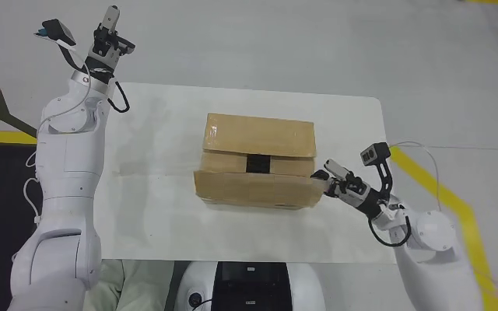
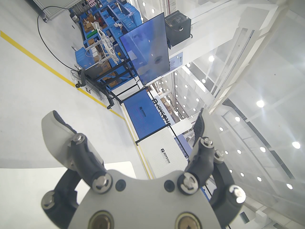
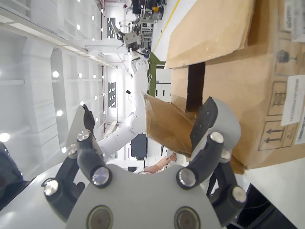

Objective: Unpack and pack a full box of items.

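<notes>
Right claw (image 3: 147, 114): open, fingers straddling a raised corner flap (image 3: 166, 125).
Box (image 1: 257, 163): cardboard, just ahead of that claw, middle of the surface (image 1: 156, 194), top flaps partly closed.
Left claw (image 2: 127, 120): open, raised, well apart, past the surface's far corner.

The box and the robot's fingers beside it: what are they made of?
The cardboard box looks like brown corrugated cardboard, matte, with creased flaps and a frayed corner. The right gripper's fingers have smooth grey shells, metal or plastic, I cannot tell which. Their black ridged pads are probably rubber.
</notes>
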Robot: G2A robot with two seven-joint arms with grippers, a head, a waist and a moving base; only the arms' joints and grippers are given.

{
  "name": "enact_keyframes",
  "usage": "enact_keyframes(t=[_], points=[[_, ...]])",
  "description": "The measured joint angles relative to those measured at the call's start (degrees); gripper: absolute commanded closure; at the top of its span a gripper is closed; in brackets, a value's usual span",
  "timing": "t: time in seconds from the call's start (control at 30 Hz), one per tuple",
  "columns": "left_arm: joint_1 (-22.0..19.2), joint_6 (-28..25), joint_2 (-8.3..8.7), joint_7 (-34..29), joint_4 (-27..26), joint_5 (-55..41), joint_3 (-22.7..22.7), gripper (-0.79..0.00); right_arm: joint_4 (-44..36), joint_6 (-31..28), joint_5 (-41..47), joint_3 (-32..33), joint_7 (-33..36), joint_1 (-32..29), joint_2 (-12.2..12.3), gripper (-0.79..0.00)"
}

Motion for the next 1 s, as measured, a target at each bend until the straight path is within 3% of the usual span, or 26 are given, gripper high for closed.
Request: enact_keyframes(t=[0.17,0.57,1.0], points=[[0.00,0.00,0.00,0.00,0.00,0.00,0.00,-0.785,-1.85,0.27,1.85,1.60,6.77,-0.70,0.61,-0.785],[0.00,0.00,0.00,0.00,0.00,0.00,0.00,-0.785,-6.89,-0.66,-1.46,3.86,15.85,-5.23,1.97,-0.785],[0.00,0.00,0.00,0.00,0.00,0.00,0.00,-0.785,-9.53,2.17,-10.66,-0.98,18.67,-6.78,3.03,-0.785]])
